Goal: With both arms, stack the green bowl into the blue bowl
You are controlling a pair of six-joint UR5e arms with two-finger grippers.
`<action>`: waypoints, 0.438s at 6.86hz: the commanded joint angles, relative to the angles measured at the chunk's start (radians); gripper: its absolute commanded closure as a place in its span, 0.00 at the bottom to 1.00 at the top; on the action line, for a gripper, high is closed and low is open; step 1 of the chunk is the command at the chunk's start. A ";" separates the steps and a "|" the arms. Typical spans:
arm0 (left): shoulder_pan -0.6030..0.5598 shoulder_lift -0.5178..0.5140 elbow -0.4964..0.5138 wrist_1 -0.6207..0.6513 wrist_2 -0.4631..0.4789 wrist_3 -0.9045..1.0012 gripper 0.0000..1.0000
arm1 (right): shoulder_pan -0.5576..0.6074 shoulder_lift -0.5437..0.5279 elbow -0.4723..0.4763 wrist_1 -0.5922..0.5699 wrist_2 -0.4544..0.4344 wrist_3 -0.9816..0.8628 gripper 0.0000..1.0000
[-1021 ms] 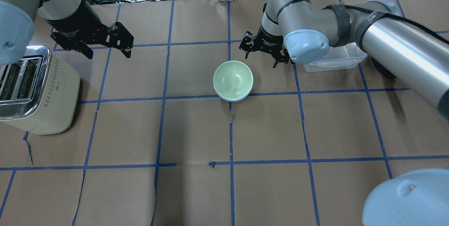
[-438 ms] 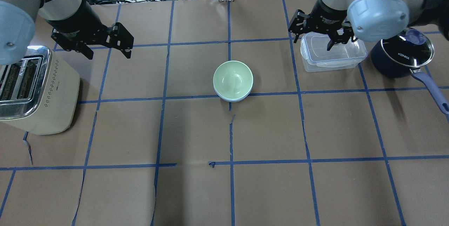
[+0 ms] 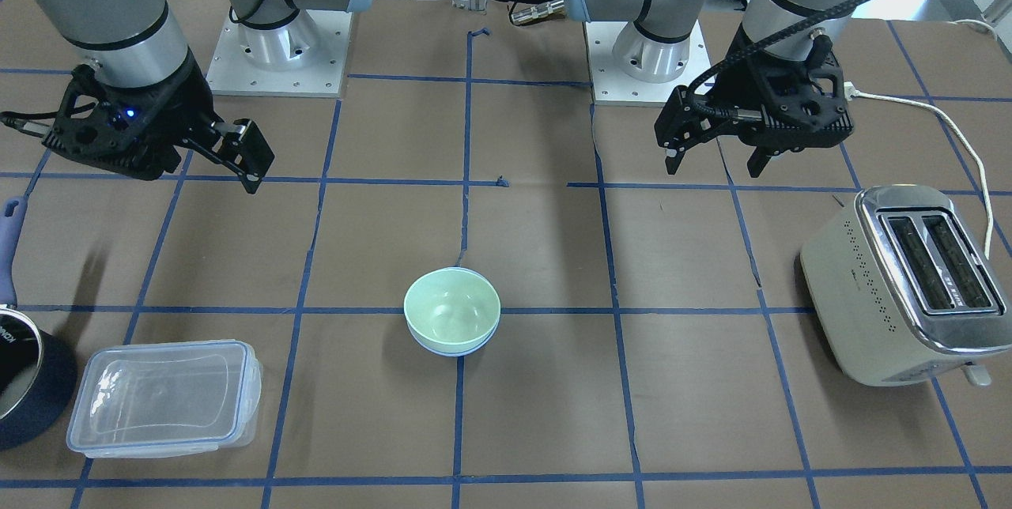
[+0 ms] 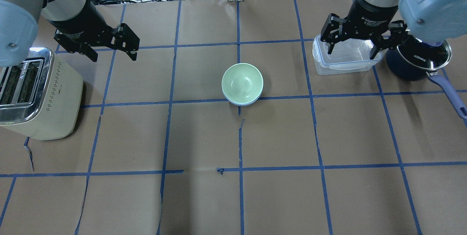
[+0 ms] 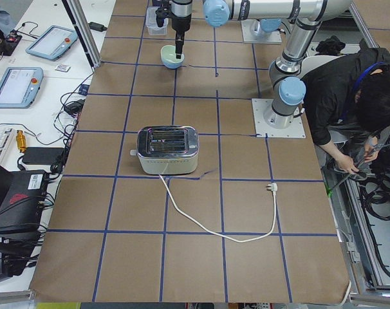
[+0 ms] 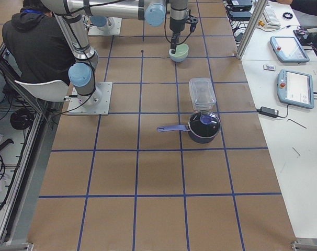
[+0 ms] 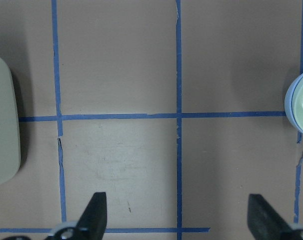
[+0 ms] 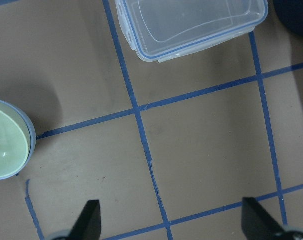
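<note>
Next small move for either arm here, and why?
Likely just retract and stop: the green bowl already sits nested in the blue bowl, with only the blue rim showing beneath. The left gripper and the right gripper are both open, empty and away from the stack.

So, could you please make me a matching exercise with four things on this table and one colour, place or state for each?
Things:
1. green bowl
2. toaster
3. container
4. saucepan

Descriptions:
A. dark, with a long handle
B. nested in the blue bowl
C. cream, on the robot's left side
D. see-through plastic

Pairs: 1-B, 2-C, 3-D, 4-A
</note>
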 commanded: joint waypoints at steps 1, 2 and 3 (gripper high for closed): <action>0.000 0.000 0.008 -0.004 0.002 -0.013 0.00 | 0.006 -0.026 -0.006 0.027 0.032 -0.019 0.00; -0.002 0.002 0.011 -0.007 0.001 -0.014 0.00 | 0.006 -0.041 -0.006 0.029 0.058 -0.045 0.00; -0.002 0.005 0.021 -0.016 0.008 -0.033 0.00 | 0.006 -0.065 -0.004 0.068 0.064 -0.050 0.00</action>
